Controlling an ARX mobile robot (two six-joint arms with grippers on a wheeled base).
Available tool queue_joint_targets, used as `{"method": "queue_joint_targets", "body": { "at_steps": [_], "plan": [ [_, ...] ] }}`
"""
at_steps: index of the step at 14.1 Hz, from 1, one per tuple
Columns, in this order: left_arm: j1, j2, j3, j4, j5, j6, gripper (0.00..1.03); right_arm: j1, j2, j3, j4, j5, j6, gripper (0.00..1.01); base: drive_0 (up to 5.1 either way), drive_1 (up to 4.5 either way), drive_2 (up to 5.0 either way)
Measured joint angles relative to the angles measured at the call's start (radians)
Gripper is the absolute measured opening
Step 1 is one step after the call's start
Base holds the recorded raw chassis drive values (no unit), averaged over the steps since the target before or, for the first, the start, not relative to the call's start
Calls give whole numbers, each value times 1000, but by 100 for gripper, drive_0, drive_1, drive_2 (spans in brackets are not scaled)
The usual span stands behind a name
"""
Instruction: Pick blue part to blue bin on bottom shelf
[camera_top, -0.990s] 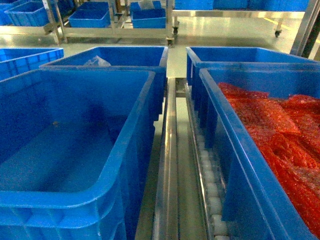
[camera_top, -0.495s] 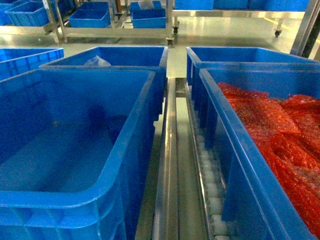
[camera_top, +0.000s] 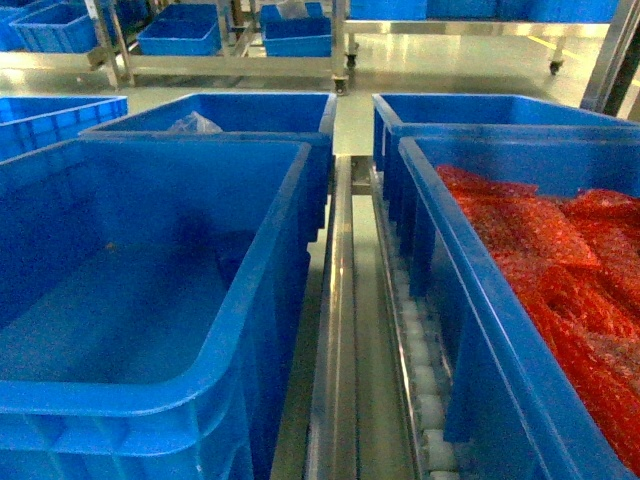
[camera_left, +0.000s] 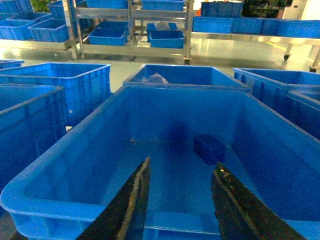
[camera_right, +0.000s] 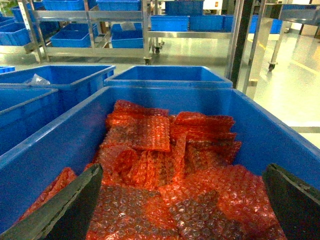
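Left gripper (camera_left: 180, 200) hangs with its jaws apart and nothing between them, above the near end of the blue bin (camera_left: 65, 162). On the bin's floor beyond the fingertips lies the blue part (camera_left: 209, 148). Right gripper (camera_right: 182, 210) is spread wide, gripping nothing, over red bubble-wrap bags (camera_right: 165, 170) in the neighbouring bin. Between the bins runs the bottom shelf (camera_top: 335, 380), its white rollers (camera_top: 425, 400) showing.

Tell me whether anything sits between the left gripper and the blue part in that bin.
Nothing visible does. The left gripper is open above the near rim of the blue bin, and the blue part lies uncovered on the bin floor ahead.
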Motion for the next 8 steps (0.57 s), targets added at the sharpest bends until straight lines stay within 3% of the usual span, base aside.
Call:
{"method": "queue_joint_targets", "body": {
  "at_steps": [5, 8],
  "plan": [
    [0, 0, 0, 0, 0, 0, 99, 0, 0, 0, 0, 0, 0, 98, 0, 0, 0],
    [0, 0, 0, 0, 0, 1, 98, 0, 0, 0, 0, 0, 0, 98, 0, 0, 0]
  ]
}}
